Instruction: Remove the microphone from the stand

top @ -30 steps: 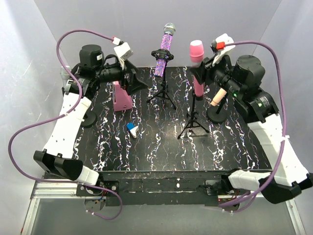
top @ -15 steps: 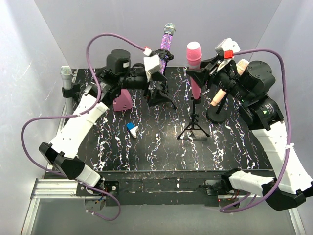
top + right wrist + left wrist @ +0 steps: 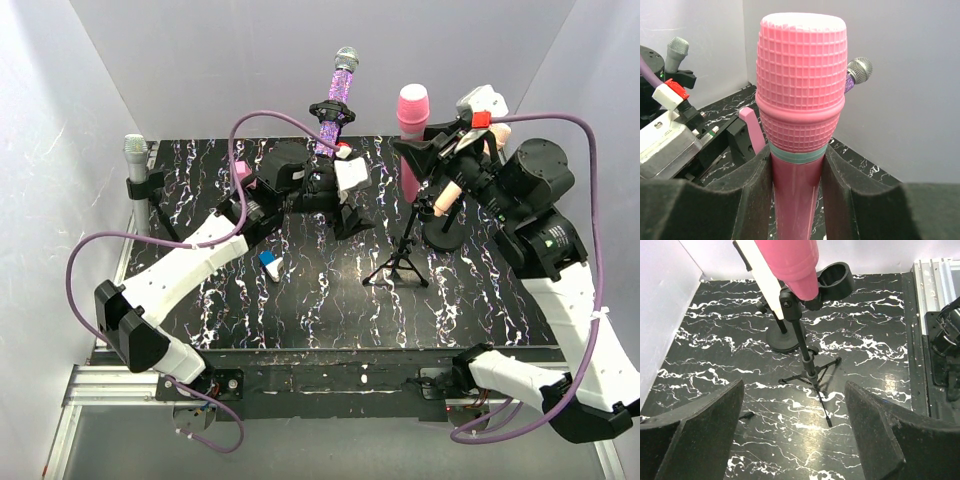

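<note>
**Desk:** Where is the pink microphone?

**Photographer:** Seen from above, it stands at 1 o'clock on the black marbled table, raised over its tripod stand. The right gripper is clamped on the handle just under the grille. The right wrist view shows a pad pressed to each side.

**Desk:** Is it out of the clip?

**Photographer:** From the left wrist camera, the stand's ring clip shows an open mouth. The microphone's tail sits just beside it, at the clip's 9 o'clock. Whether the two touch cannot be told.

**Desk:** And the left arm?

**Photographer:** The left gripper hovers near the table's middle, facing the stand, its fingers spread wide apart.

**Desk:** What else is in frame?

**Photographer:** A purple glitter microphone stands on its own tripod at 12 o'clock. A silver microphone is at 10, and a peach microphone on a round base is at 2. A small blue-and-white piece lies at 8.
</note>
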